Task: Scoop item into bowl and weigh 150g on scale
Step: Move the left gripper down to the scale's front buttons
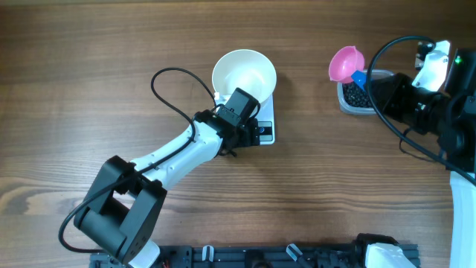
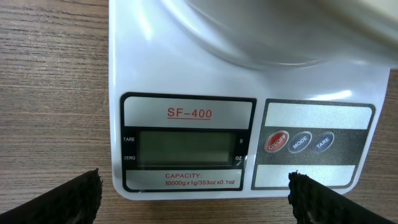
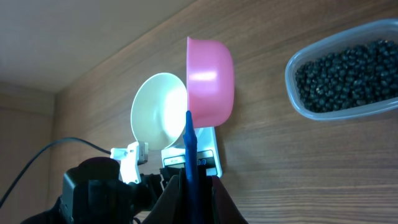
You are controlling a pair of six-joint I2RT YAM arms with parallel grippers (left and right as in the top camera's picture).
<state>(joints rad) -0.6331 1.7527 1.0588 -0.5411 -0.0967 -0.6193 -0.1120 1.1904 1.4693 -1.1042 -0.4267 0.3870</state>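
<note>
Beads [image 1: 358,95], small, round and black, lay heaped in a clear plastic tub [image 1: 343,102] that sat just beside the right gripper [image 1: 375,85], under its fingertips' forward side. In the right wrist view the beads [image 3: 348,78] appeared ahead of and to the right of that gripper [image 3: 189,186], inside the tub [image 3: 292,84] and apart from the scoop. The right gripper's jaws were clamped narrow on the blue handle [image 3: 190,149] of a pink scoop [image 3: 210,78], which stood straight ahead of the fingers, tipped on its side. Overhead, the pink scoop [image 1: 346,65] hung beyond the tub's far rim.

The white bowl [image 1: 244,74] rested on the scale [image 1: 267,119], directly ahead of the left gripper [image 1: 251,128] and well apart from the right one. The left gripper [image 2: 193,199] stood spread wide and held nothing, its two ribbed fingertips [image 2: 81,194] hanging at either side of the scale's front edge. The scale [image 2: 186,68], marked SF-400, showed a blank display just ahead of these fingertips, with three round buttons to its right. The bowl's [image 2: 280,31] underside filled the space beyond. All stood on a wooden table [image 1: 89,59].
</note>
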